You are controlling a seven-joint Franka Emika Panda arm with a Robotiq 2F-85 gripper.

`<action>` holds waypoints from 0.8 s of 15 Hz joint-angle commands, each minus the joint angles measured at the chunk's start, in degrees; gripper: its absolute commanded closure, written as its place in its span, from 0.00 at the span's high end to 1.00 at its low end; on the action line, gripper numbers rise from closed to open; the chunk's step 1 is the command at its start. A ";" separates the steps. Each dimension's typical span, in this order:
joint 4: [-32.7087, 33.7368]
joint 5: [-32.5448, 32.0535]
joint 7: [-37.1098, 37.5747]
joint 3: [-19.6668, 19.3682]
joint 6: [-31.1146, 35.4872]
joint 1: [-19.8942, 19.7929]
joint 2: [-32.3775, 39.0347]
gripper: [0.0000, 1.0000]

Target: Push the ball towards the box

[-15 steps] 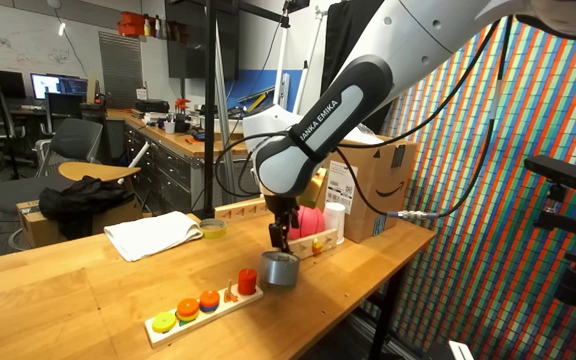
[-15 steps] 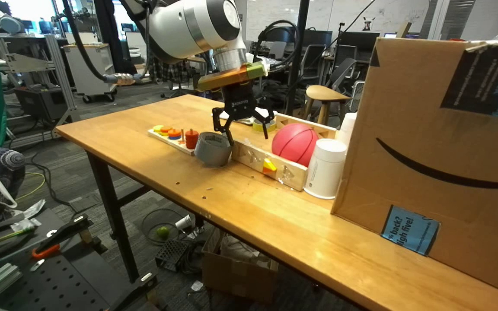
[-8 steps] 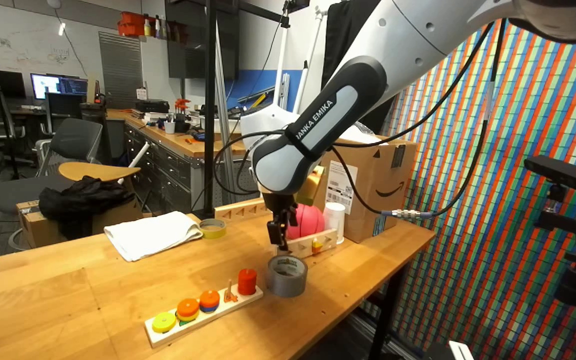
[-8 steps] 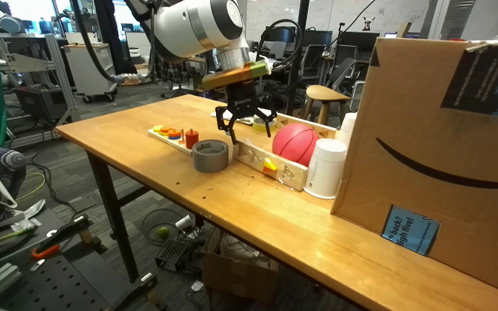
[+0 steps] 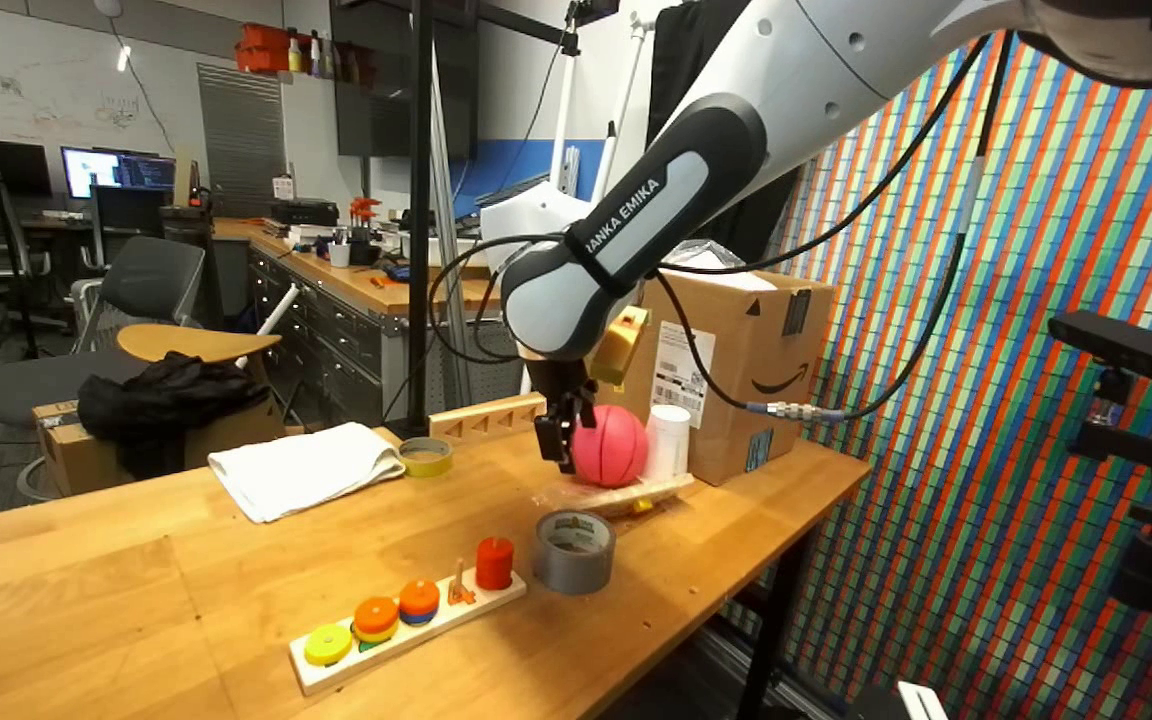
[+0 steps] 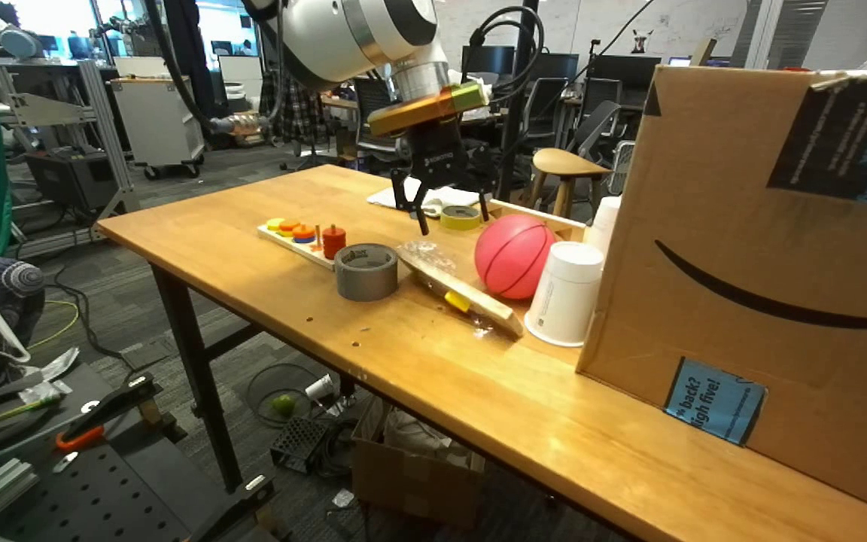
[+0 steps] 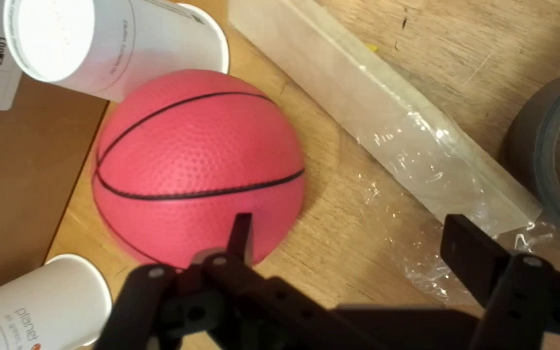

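Red ball: rests on the bench, set in from the near long edge seen in an exterior view, toward the end where the cardboard box stands.
Ball's axis: round, equally long every way; in the wrist view its black seams converge on the side facing the box.
Box: upright at that end, its printed smile turned to the near edge.
White cup: upside down, just beside the ball, near the box.
End effector: above the bench, its fingers spread apart; one overlaps the ball in the wrist view, and I cannot tell whether they touch.
Wooden rail: long axis roughly along the near edge, between that edge and the ball, one end just beside the gray tape roll.
Against half a second ago: the rail, then standing on its edge, is tipped over; the end effector is higher; the ball and tape roll look unmoved.
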 commanded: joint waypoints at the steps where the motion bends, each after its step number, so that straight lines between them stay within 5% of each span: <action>1: 2.59 -0.21 -1.21 -0.59 -1.92 -0.67 0.59 1.00; 12: 3.30 0.89 -1.81 -0.82 -2.29 -1.82 3.56 1.00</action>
